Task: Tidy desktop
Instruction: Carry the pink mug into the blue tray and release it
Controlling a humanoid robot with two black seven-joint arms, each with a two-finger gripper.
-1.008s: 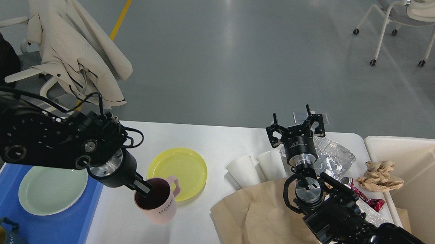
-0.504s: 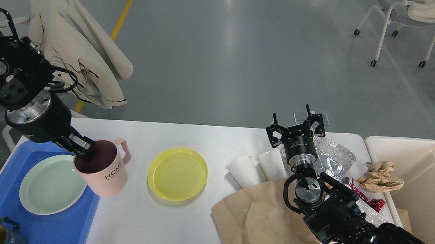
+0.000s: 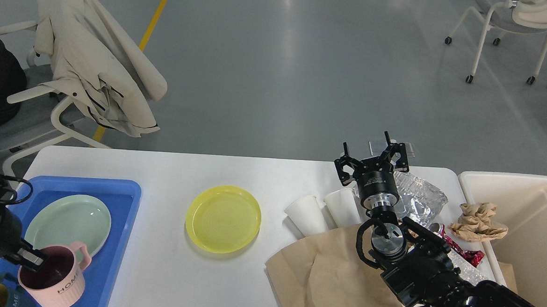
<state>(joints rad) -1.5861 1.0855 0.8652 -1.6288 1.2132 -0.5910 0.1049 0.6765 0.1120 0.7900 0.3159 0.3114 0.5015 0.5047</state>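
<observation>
Single head view, looking forward and down from above the near edge of the desktop (image 3: 168,279). Close enough for arms to enter from both lower corners; far enough to take in grey floor (image 3: 282,69) and chairs beyond.

The desktop (image 3: 164,279) is a large white rectangular tabletop with rounded corners and a smooth matte surface. It lies flat and spans the lower half of the frame, from the lower left almost to the right side. Its far edge runs level across mid-frame. The bare centre is clean and unmarked; its left and right portions are covered.
</observation>
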